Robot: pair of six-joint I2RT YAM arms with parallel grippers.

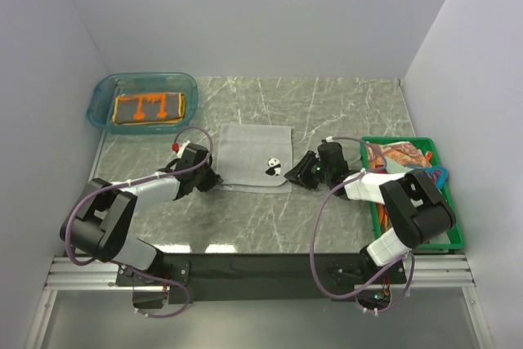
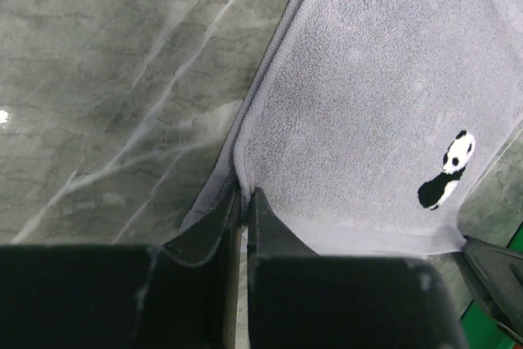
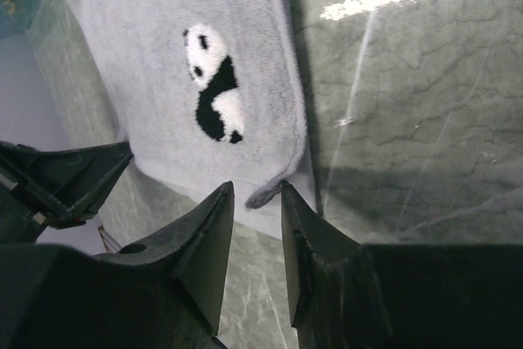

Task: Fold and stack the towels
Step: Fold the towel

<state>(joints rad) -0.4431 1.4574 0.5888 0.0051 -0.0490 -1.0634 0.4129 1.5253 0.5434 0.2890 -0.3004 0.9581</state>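
Grey towel (image 1: 255,153) with a panda lies flat on the bench (image 1: 351,112). Left tool (image 2: 245,194) pinches its near-left corner. Right tool (image 3: 256,192) sits slightly spread astride the near-right corner, likely readying both to lift that edge for folding.

We've got a grey marble-look table (image 1: 343,120) here: a pale grey towel (image 1: 249,149) with a panda flat in the middle, teal tub (image 1: 96,108) far left, green crate (image 1: 400,140) on the right.
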